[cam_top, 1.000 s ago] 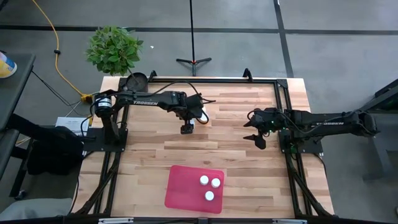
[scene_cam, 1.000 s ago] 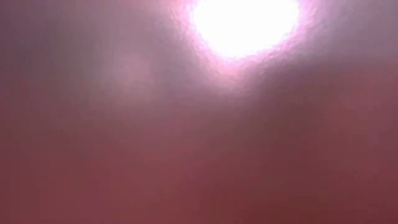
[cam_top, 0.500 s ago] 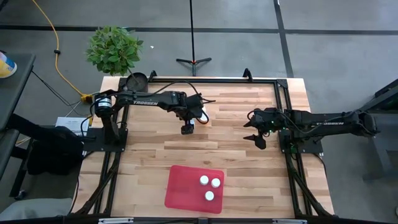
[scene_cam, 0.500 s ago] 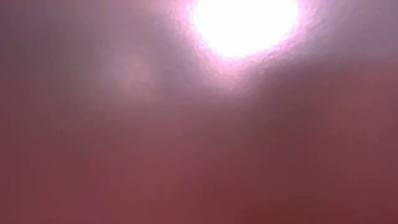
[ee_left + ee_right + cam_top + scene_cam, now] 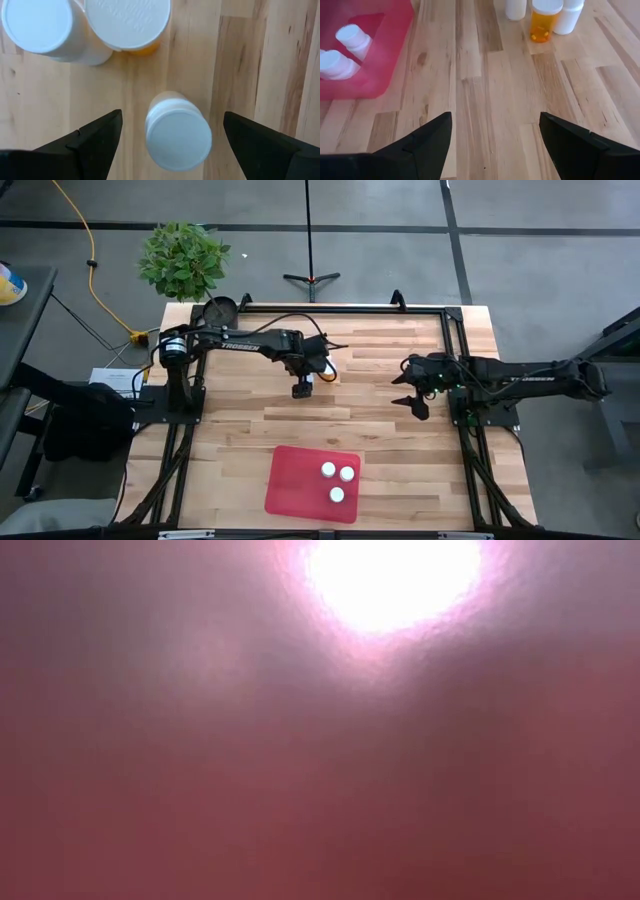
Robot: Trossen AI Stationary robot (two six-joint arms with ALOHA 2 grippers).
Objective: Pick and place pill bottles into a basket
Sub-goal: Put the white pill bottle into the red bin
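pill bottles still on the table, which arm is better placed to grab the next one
Left. The left gripper hangs open directly above one upright pill bottle, with its fingers on either side of the cap. The right gripper is also open but waits over bare wood, away from the bottles and the red basket.

Both arms are dark, almost black – the left arm (image 5: 245, 340) and the right arm (image 5: 520, 375) carry white letters, and black cables loop by the left one's wrist.

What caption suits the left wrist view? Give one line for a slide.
Open left gripper poised above one upright white-capped pill bottle, two more bottles beside it on the wooden table.
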